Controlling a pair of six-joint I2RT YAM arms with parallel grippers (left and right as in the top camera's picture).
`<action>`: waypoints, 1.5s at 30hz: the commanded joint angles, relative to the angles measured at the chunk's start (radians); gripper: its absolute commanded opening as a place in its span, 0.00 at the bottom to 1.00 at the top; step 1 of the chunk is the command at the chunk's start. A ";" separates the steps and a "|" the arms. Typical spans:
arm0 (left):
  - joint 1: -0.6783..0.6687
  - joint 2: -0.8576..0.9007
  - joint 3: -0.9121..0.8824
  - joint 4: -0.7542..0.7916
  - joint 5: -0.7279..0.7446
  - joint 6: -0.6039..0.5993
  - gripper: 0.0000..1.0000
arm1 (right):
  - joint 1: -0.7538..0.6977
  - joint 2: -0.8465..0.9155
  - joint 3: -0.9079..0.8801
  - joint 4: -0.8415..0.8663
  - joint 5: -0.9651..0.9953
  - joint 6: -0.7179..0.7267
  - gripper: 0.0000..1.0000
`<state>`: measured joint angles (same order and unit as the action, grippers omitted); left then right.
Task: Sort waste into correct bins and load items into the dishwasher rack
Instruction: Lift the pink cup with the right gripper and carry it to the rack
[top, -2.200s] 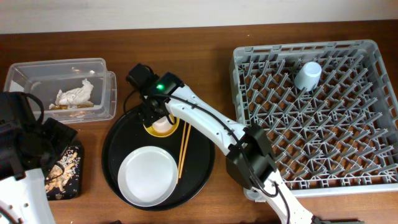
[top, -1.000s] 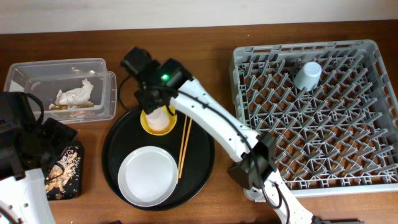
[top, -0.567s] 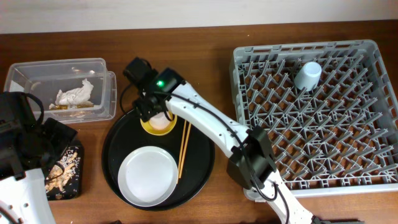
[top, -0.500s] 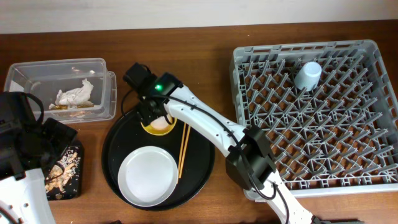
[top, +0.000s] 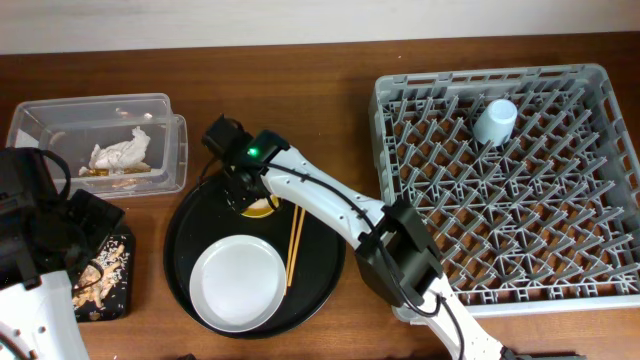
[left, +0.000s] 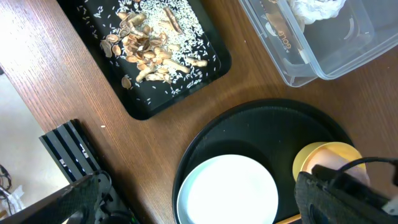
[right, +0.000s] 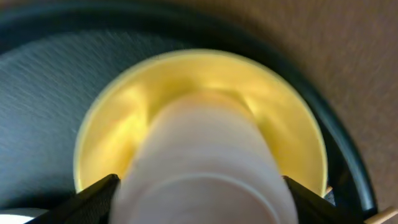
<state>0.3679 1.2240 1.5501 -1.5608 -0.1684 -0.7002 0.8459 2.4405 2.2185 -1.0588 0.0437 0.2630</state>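
Brown wooden table (top: 330, 60). My left wrist view shows food scraps (left: 149, 46) on the flat black tray (left: 143, 102); left gripper (left: 211, 196) spread, empty. Right gripper (right: 199, 196) flanks the blurred cream-pink cup (right: 199, 143) in the yellow bowl (right: 124, 112); squeezing or not, I cannot tell. Overhead, my arm (top: 320, 195) hides the cup.

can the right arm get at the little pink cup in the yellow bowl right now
Probably yes. The right tool hangs right over the yellow bowl with a finger on each side of the cream-pink cup and nothing between. Whether the fingers touch it is unclear.
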 joint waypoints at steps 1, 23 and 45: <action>0.006 0.001 0.003 -0.001 -0.004 0.005 0.99 | 0.008 -0.003 -0.008 0.005 -0.002 0.008 0.79; 0.006 0.001 0.003 -0.001 -0.004 0.005 0.99 | 0.006 -0.005 0.052 0.008 -0.005 0.008 0.79; 0.006 0.001 0.003 -0.001 -0.004 0.005 0.99 | -0.162 -0.145 0.322 -0.258 -0.006 0.016 0.65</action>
<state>0.3679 1.2240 1.5501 -1.5608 -0.1680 -0.7002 0.7677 2.4119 2.4348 -1.2720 0.0288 0.2676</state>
